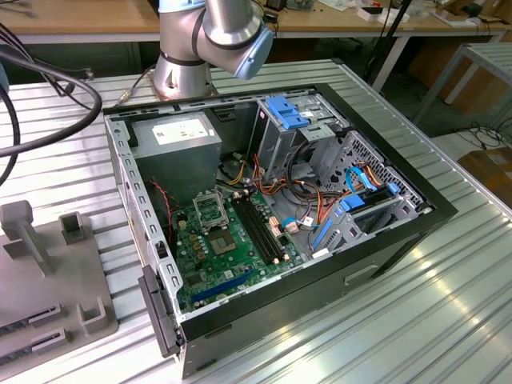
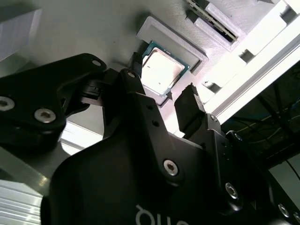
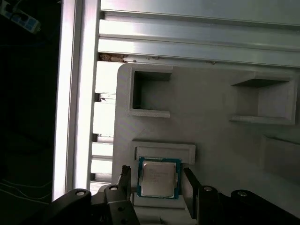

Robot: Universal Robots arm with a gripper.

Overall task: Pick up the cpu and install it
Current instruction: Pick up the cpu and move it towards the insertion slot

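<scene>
cpu (image 3: pixel 158 178) (image 2: pixel 161 70): thin flat square chip, pale silvery lid on a green edge. It lies flat in a shallow walled recess of a light grey moulded fixture plate (image 3: pixel 211 122), seated, not lifted

black two-finger gripper (image 3: pixel 157 183) (image 2: pixel 161 77) hangs right over it. Jaws are spread and straddle the chip, one finger on each side in both wrist views. fingers (image 3: pixel 189 187) (image 2: pixel 187 105) are down at about chip level. The first wrist view shows a thin gap between each finger and the chip edge, so there is no grip on it and nothing held. In the second wrist view I can't tell whether the nearer pad touches

the fixture plate has two more rectangular pockets (image 3: pixel 150 91) beyond the cpu's recess. The plate sits on a ribbed aluminium table (image 3: pixel 187 42), near the table's edge

exterior view:
- fixture plate (image 1: pixel 48 272) lies on the table (image 1: pixel 384 320) at the exterior view's left
- just beside it is an open black computer case (image 1: pixel 400 232), lying on its side
- inside the case is a green motherboard (image 1: pixel 240 256), with a black-and-metal square socket frame (image 1: pixel 210 212) on its upper part
- a grey power supply box (image 1: pixel 178 148) sits behind the board
- blue plastic drive brackets (image 1: pixel 288 112) and loose cables are toward the exterior view's right
- the base of the silver-and-blue arm (image 1: pixel 216 32) stands behind the case
</scene>
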